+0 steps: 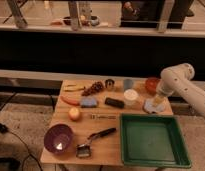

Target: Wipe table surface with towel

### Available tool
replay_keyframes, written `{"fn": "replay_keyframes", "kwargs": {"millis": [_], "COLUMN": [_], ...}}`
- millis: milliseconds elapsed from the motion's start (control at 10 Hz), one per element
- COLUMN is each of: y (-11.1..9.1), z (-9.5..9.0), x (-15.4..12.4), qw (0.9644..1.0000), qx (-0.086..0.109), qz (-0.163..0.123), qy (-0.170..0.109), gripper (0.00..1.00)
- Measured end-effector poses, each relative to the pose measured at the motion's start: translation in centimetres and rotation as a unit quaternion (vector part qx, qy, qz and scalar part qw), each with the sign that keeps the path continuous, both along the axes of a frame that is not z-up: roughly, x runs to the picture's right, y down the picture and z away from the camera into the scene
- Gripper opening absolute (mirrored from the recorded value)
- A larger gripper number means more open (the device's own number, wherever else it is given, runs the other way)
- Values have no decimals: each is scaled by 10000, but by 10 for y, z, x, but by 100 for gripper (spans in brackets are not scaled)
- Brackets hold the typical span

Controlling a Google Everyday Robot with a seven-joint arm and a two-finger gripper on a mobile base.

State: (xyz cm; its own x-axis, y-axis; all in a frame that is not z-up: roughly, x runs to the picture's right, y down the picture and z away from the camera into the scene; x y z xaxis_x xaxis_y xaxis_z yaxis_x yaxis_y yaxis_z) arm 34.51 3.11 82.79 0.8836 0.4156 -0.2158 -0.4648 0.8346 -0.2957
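The towel is a small pale blue-grey wad lying near the right edge of the light wooden table surface, beside the white cup. My gripper points down at the end of the white arm, which reaches in from the right. It sits well above the towel's right side and hides part of the cloth.
A green tray fills the front right corner. An orange bowl, blue-grey cup and metal cup stand along the back. A blue sponge, black block, purple bowl and brush lie to the left.
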Motion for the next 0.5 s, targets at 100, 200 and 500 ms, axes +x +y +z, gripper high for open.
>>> {"fn": "replay_keyframes", "kwargs": {"millis": [100, 200, 500], "y": [3, 13, 38], "z": [1, 4, 28], "x": [3, 7, 4], "qw": [10000, 9998, 9996], "qx": [-63, -145, -228], "qz": [42, 93, 185], "qy": [10, 19, 4], "gripper": [80, 80, 80]}}
